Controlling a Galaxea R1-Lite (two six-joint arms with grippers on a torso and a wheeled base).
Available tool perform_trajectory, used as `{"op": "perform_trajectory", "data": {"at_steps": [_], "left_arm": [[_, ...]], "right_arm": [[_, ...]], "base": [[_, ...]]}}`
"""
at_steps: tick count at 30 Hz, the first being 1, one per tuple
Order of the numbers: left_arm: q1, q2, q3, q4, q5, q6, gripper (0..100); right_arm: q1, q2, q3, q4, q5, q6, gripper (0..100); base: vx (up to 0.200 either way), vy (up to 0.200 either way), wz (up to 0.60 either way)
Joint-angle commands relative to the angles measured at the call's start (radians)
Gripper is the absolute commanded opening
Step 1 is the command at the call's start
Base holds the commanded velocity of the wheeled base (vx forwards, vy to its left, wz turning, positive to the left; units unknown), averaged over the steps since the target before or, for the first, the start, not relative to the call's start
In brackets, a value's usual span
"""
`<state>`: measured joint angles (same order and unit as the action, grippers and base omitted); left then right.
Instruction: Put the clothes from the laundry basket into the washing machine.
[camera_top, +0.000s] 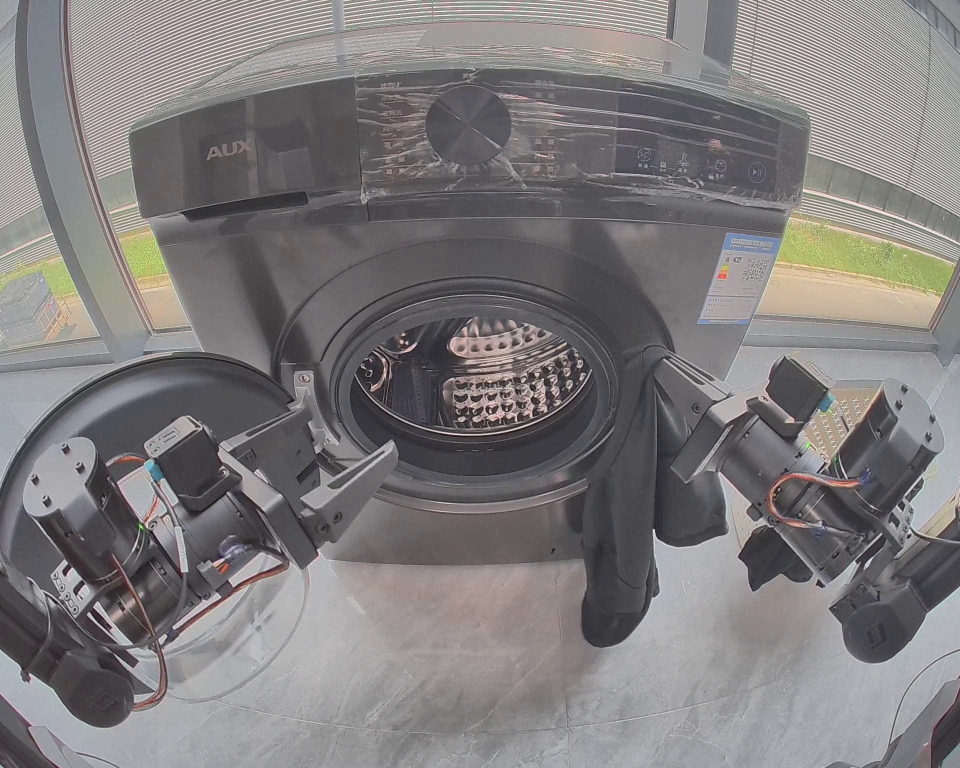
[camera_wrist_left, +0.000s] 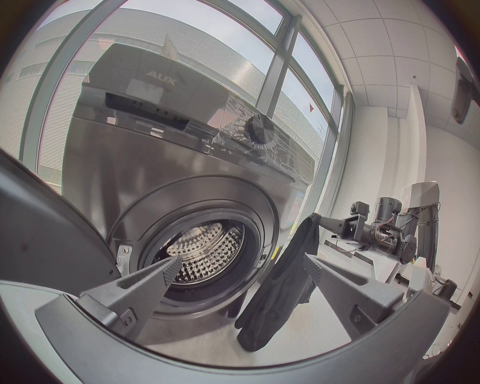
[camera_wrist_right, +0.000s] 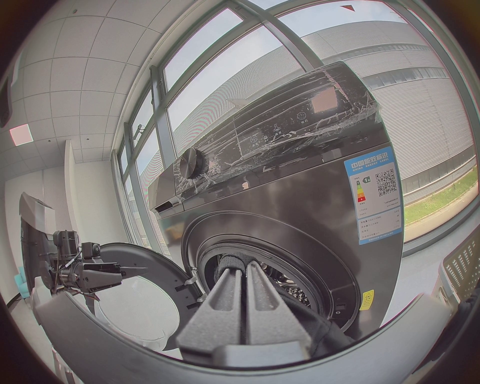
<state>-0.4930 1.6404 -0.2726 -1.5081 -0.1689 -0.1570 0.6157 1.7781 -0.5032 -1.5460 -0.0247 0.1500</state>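
Grey tiled floor (camera_top: 450, 650) by windows (camera_top: 860, 120): right gripper (camera_top: 672, 375) clamps limp black garment (camera_top: 625, 540) beside the open drum (camera_top: 480, 375) of the dark grey front-loading washing machine (camera_top: 470, 250), likely for feeding in; left gripper (camera_top: 345, 435) spread, empty.

The washer (camera_top: 250, 280) is gleaming dark metallic grey, and its drum (camera_top: 500, 385) is shining silver with rows of small round holes. The garment (camera_top: 625, 540) is showing plain black. The label (camera_top: 740, 278) is showing white with a blue header and coloured bars. The floor (camera_top: 450, 640) is looking pale grey and faintly marbled. The basket (camera_wrist_right: 462, 265) is showing pale with a grid of holes.
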Motion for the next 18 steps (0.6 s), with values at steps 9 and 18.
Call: {"op": "perform_trajectory", "data": {"at_steps": [9, 18], "left_arm": [[-0.041, 0.162, 0.047, -0.003, -0.021, 0.030, 100], [-0.064, 0.280, 0.026, -0.006, -0.021, 0.079, 100]], "right_arm": [[0.091, -0.002, -0.046, 0.009, 0.002, -0.001, 0], [0.133, 0.006, -0.097, 0.001, 0.035, -0.001, 0]], "base": [[0.000, 0.000, 0.00], [0.000, 0.000, 0.00]]}}
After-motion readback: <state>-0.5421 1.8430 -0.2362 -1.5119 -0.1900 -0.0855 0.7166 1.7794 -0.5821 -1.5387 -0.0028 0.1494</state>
